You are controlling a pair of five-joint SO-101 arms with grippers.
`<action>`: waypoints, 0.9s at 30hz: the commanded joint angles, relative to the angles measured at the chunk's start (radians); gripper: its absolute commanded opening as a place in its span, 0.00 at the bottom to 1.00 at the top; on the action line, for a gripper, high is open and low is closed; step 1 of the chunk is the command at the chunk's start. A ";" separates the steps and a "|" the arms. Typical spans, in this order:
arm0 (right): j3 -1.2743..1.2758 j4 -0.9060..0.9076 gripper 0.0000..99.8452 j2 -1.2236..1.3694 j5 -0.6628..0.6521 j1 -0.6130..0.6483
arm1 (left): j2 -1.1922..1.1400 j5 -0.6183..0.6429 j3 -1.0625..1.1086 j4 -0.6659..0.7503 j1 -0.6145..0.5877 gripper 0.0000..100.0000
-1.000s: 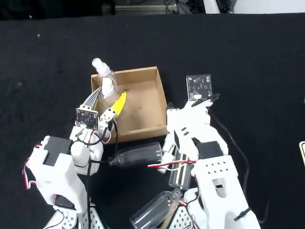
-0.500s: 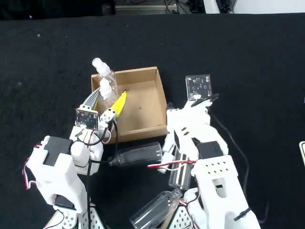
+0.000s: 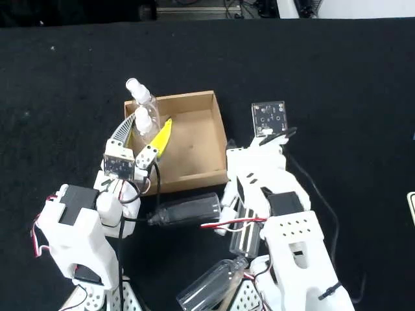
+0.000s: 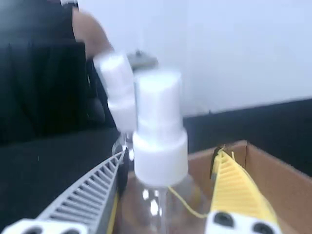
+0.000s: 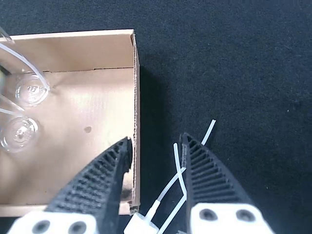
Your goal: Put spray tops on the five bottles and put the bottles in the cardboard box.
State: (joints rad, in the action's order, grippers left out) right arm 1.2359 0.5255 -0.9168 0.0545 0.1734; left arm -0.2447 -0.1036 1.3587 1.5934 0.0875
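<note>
The cardboard box sits mid-table. Two clear bottles with white spray tops stand in its left part, one in the far corner and one just in front of it. My left gripper has its grey and yellow fingers on either side of the nearer bottle, not closed on it. Seen from above, both bottles rest on the box floor. My right gripper hangs open over the box's right wall, holding nothing. A loose spray top with its tube lies below it.
Three clear bottles without tops lie near the arms' bases: one in front of the box, one at the near edge, one partly under the right arm. Black cloth covers the table around the box.
My left gripper has moved up slightly. The right arm has not moved.
</note>
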 commanded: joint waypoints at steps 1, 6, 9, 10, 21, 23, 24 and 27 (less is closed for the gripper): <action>-0.007 -0.023 0.13 -0.041 -0.011 0.008 | 0.015 -0.009 -0.012 0.075 0.002 0.26; -0.007 -0.023 0.13 -0.041 -0.011 0.008 | 0.069 -0.009 0.022 0.075 0.007 0.26; -0.008 -0.025 0.13 -0.041 -0.011 0.008 | 0.158 -0.009 0.041 0.069 0.002 0.26; -0.005 -0.035 0.13 -0.041 -0.011 0.008 | 0.192 -0.009 0.051 0.069 0.001 0.25; -0.001 -0.046 0.13 -0.041 -0.011 0.008 | 0.546 -0.009 0.110 -0.140 0.002 0.25; 0.005 -0.051 0.13 -0.041 -0.011 0.008 | 0.641 -0.015 0.107 -0.224 -0.001 0.25; 0.005 -0.051 0.13 -0.041 -0.011 0.009 | 0.695 -0.015 0.105 -0.281 -0.012 0.25; 0.005 -0.051 0.13 -0.041 -0.011 0.009 | 0.865 -0.009 0.082 -0.517 -0.048 0.25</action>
State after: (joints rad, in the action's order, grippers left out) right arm 1.2497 0.5040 -0.9168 0.0545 0.1734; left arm 0.3951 -0.1097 1.4676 1.3311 0.0844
